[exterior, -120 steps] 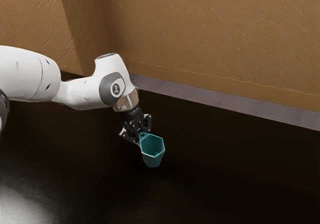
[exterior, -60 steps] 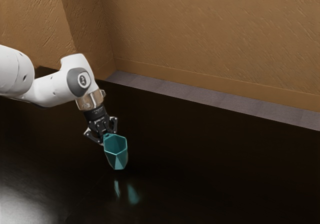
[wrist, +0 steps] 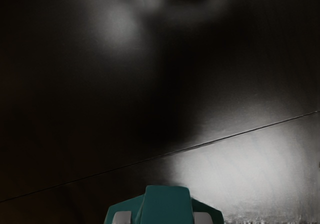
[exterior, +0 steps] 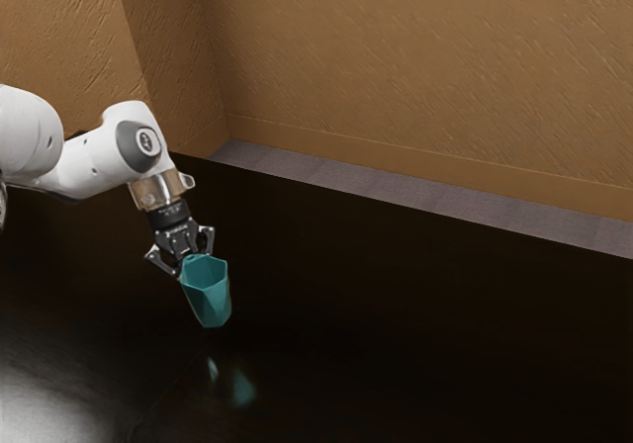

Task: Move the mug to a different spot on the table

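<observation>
Above dark table, claw tight on teal mug, tilted & airborne.

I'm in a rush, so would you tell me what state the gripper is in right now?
Gripper: closed on the teal mug, holding it tilted above the dark table.

The arm is swinging toward nine o'clock across the exterior view, and the claw is carrying the mug away from mid-frame, more slowly now. A teal reflection is showing on the dark bench at the mug's five o'clock.
</observation>
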Tool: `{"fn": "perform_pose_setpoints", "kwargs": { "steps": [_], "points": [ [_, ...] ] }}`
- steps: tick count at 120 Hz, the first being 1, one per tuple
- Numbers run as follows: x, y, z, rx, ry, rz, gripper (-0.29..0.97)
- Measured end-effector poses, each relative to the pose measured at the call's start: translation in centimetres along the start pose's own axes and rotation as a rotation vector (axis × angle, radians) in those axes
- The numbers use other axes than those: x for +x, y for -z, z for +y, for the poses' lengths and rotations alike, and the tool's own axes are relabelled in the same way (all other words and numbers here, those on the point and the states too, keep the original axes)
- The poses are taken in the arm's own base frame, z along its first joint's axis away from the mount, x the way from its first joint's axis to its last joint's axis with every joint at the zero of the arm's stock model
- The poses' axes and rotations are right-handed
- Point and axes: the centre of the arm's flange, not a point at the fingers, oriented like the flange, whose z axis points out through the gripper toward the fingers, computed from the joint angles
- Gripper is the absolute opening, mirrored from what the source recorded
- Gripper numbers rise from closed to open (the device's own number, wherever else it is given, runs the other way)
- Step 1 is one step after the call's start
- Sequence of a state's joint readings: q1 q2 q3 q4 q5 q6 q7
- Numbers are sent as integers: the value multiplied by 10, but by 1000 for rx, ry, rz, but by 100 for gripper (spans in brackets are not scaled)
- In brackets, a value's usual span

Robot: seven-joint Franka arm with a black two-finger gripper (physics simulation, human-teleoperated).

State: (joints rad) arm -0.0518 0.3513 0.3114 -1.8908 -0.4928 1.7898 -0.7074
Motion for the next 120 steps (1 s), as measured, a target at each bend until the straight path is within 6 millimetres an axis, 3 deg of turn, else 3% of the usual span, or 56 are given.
{"fn": "perform_pose_setpoints", "kwargs": {
  "steps": [25,50,87,120],
  "points": [
    [14,-10,-3,26,-24,-39,-5],
    [13,-14,-2,29,-58,-59,-5],
    [6,-11,4,7,-102,-69,44],
    [3,-7,5,-2,-128,-60,61]
  ]
}}
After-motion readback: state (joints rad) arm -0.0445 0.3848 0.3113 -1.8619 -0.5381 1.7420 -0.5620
